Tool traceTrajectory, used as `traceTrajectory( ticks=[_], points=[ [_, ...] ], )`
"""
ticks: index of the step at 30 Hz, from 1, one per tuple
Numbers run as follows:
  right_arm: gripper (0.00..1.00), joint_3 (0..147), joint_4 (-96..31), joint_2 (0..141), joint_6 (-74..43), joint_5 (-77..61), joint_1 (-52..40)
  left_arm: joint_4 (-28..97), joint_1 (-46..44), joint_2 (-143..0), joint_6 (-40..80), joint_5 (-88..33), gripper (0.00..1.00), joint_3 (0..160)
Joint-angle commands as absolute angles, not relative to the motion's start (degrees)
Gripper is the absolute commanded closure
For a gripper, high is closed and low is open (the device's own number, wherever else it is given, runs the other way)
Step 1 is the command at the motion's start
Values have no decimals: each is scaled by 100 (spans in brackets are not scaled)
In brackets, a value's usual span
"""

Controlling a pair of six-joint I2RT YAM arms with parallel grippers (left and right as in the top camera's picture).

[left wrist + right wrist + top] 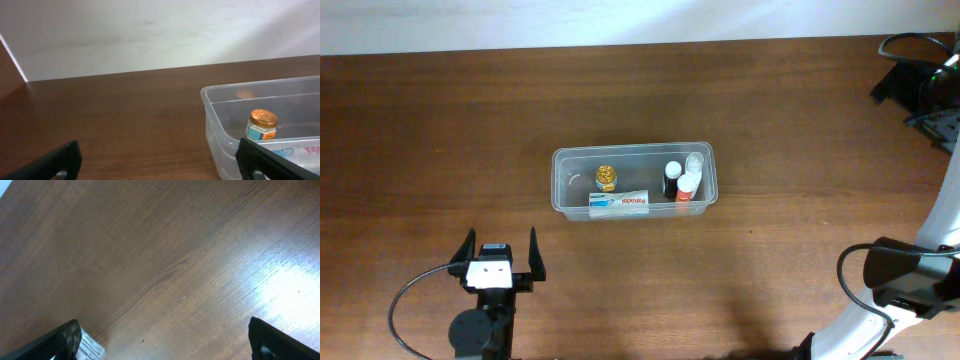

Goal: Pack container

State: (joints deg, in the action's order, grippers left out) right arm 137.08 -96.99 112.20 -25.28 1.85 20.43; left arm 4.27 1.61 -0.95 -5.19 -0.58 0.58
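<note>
item: container (556, 182), clear plastic bin, rounded corners, rimmed. location: centre of the surface (440, 120) in the overhead view, long axis running 9 to 3 o'clock; its 9 o'clock end shows in the left wrist view (212, 125).

contents: gold-lidded jar (606, 178) upright toward 9 o'clock; white-and-blue tube (619, 203) lying along the 6 o'clock wall; black bottle (672, 178), orange bottle (686, 188) and clear bottle (695, 162) clustered at the 3 o'clock end. nothing loose shows outside the bin, so packing looks complete or nearly so.

left tool (501, 243): at 7 o'clock of the bin, well apart from it, fingers spread wide, holding nothing.

right tool (170, 342): fingers spread wide over bare wood, holding nothing; its arm sits at 4 o'clock, well apart.

hazards, judged:
- the bin looks light; a finger catching the rim on any re-entry would likely slide or tip it.
- the three bottles stand close together; a nudge to one could topple the others.
- the tube lies just beside the jar; pressing it could shove the jar over.
- clear walls are hard to read, so a low approach from 7 o'clock risks striking the near wall.
</note>
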Motion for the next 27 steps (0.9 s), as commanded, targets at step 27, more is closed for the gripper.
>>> traceTrajectory(
  ticks=[27],
  points=[
    [2, 13686, -9712, 9236, -2528, 1479, 242, 478, 139, -30, -633, 23, 1, 49]
  ],
)
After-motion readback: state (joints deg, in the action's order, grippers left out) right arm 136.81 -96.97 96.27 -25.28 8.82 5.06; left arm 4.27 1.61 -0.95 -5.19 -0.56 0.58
